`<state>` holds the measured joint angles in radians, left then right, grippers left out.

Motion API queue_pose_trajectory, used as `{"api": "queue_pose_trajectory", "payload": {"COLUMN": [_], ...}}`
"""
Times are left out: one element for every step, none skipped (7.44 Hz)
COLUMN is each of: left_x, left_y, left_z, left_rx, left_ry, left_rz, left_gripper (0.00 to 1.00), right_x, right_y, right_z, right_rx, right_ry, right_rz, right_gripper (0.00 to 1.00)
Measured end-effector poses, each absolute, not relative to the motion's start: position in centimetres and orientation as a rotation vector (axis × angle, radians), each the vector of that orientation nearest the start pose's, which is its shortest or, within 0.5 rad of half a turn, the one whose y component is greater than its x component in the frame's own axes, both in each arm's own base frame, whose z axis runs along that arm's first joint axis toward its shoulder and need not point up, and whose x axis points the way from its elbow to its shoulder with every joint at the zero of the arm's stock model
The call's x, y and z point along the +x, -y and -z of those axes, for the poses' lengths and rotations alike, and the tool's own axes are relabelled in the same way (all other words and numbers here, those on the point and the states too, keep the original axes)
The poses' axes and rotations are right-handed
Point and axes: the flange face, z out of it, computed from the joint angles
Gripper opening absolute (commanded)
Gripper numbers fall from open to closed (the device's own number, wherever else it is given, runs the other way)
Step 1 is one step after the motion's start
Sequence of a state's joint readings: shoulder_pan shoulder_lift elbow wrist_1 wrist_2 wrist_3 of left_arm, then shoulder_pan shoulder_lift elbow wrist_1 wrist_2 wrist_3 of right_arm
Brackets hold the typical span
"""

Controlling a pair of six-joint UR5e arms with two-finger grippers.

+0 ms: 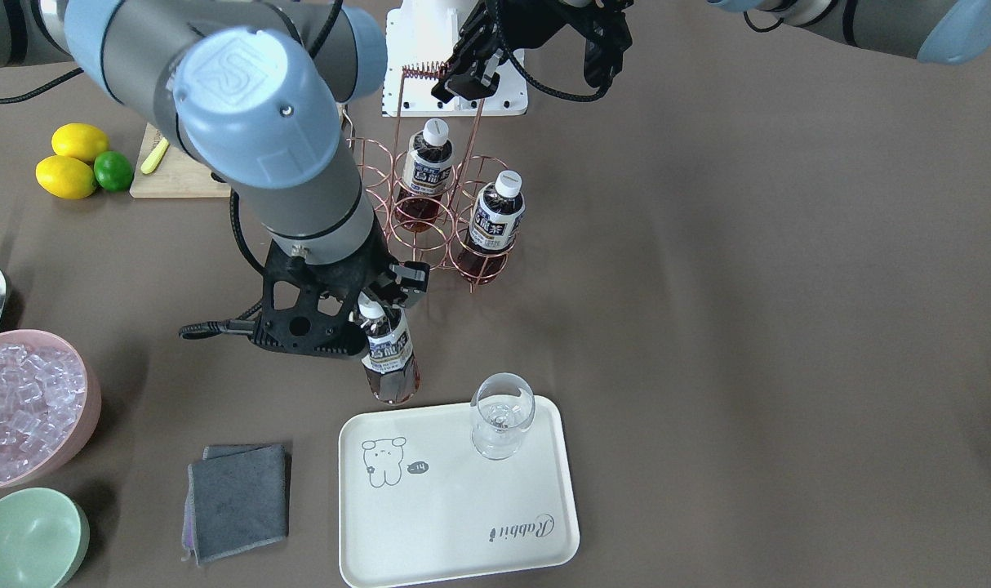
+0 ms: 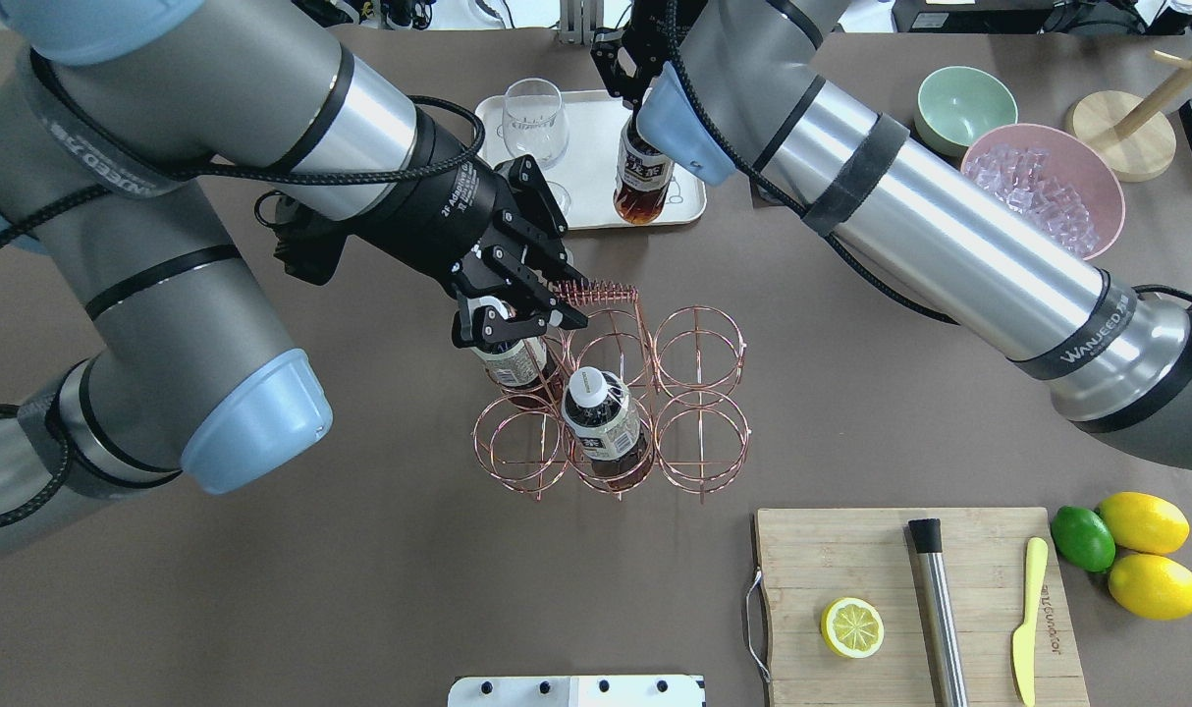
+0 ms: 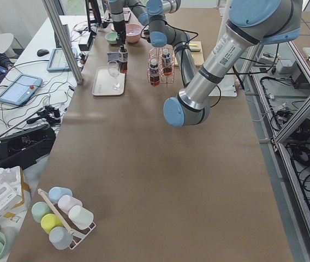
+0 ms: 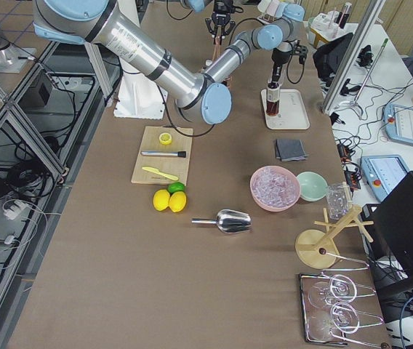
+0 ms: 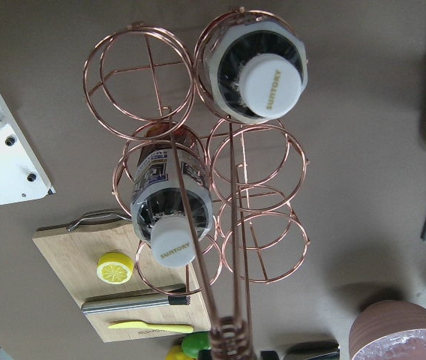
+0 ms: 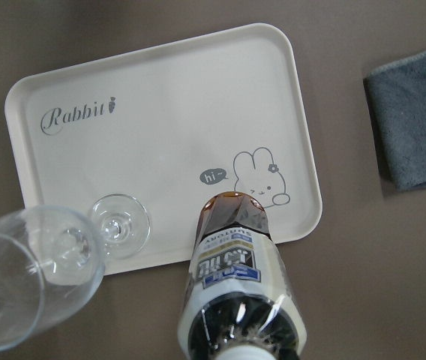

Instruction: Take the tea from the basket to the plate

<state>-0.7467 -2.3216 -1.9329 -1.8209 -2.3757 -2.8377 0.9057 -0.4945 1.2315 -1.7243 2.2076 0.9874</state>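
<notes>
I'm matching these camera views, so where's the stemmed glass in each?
Front-facing: glass lower centre, on the plate, top right corner.
Overhead: glass top centre, plate's left end.
Exterior left: glass upper left, on the plate.
Exterior right: too small to tell.
Left wrist: not in it.
Right wrist: glass lower left, foot on the plate.
Landmark: the plate.

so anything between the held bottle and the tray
Nothing visible: the small brown tea bottle hangs at the edge of the cream rectangular tray; the clear stemmed glass stands off in one corner.
</notes>
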Motion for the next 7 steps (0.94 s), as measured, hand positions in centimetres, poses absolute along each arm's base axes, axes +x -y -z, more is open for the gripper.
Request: {"api": "queue_pose_trajectory", "payload": {"left_x": [34.7, 32.9, 31.0, 28.9, 26.5, 24.1, 21.4], "left_y": [42.8, 43.6, 44.1, 44.7, 45.6, 46.4, 47.0], "left_z": [-4.0, -4.3, -5.0, -6.0, -7.0, -8.0, -9.7], "left_rx": [-1.037, -1.043, -1.046, -1.05, -1.054, -1.05, -1.031], "left_ry": [-1.123, -1.122, -1.119, -1.109, -1.098, -1.088, -1.084], "left_rz": [1.1, 1.107, 1.12, 1.141, 1.17, 1.195, 1.207], "left_gripper": [0.0, 0.0, 0.0, 0.0, 0.0, 0.0, 0.0], "right_x": [-43.0, -42.7, -42.4, -42.2, -42.4, -42.8, -43.0], "right_y": [68.4, 69.6, 70.5, 70.9, 71.5, 72.0, 72.4], "right_z": [-12.1, -13.1, -13.8, -14.1, -14.3, -14.5, -14.7], "right_rx": [-0.056, -0.047, -0.044, -0.042, -0.042, -0.04, -0.039], "right_ry": [0.83, 0.818, 0.809, 0.805, 0.803, 0.804, 0.804], "right_rz": [-0.102, -0.084, -0.073, -0.069, -0.067, -0.065, -0.065], "right_gripper": [0.0, 0.0, 0.0, 0.0, 0.0, 0.0, 0.0]}}
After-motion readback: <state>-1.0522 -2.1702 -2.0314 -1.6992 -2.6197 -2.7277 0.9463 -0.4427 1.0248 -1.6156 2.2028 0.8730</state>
